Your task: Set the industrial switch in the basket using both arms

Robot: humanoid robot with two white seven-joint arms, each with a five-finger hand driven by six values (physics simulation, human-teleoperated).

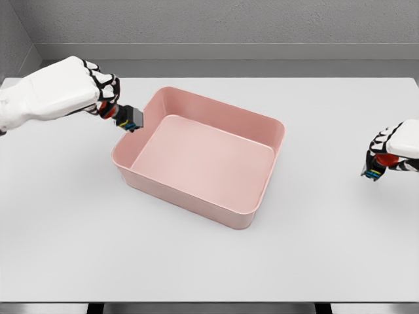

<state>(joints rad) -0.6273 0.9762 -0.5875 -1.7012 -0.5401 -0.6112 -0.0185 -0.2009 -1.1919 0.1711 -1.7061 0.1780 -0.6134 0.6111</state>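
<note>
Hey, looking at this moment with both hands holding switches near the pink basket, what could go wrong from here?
1. The left hand holds its switch at the basket rim's left corner, seemingly not yet over the inside; released now, it might strike the rim and fall onto the table.
2. The right hand grips a second switch far to the basket's right; dropped there, it lands on the table.
3. Pushing the left hand lower could nudge the basket.

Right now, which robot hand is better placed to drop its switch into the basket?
Left. The left robot hand holds its switch right at the basket rim; the right robot hand grips another far off to the side.
</note>
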